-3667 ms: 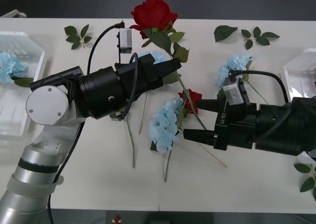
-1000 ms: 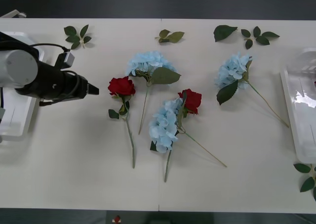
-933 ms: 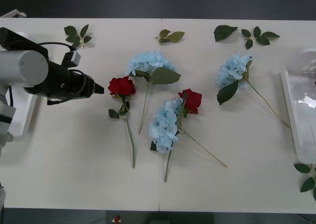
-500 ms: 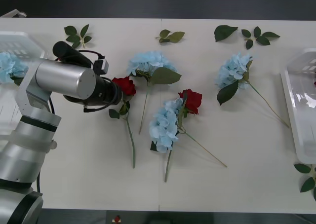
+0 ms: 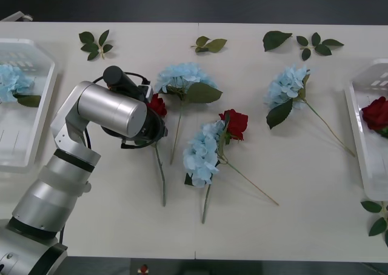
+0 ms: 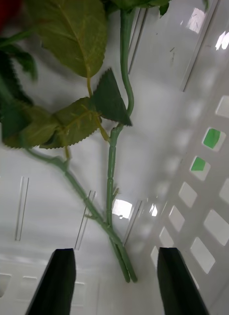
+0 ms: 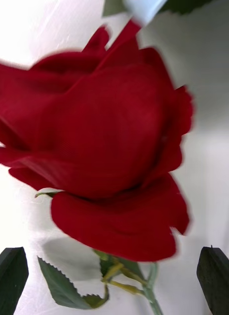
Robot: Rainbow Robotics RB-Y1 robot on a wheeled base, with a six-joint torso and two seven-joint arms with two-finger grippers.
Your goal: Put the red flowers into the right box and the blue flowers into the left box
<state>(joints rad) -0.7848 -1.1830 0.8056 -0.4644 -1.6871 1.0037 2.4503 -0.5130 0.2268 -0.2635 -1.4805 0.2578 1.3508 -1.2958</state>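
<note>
— What's over on the left?

— A white left box (image 5: 24,135) with one blue flower (image 5: 11,81) in it. Next to it the left gripper (image 7: 114,275) hangs over a red rose (image 5: 159,104) on the table (image 5: 109,226), fingers (image 7: 10,275) spread wide either side of the head (image 7: 104,167) — not touching it.

— And the middle?

— Three blue flowers (image 5: 182,78) (image 5: 203,154) (image 5: 288,87) and a second rose (image 5: 235,123), lying loose.

— The right?

— A rose (image 5: 376,112) lies in the right box (image 5: 357,123). The right gripper (image 6: 114,280) is inside that box (image 6: 193,123), jaws apart above the stem (image 6: 112,182) — holding nothing.
</note>
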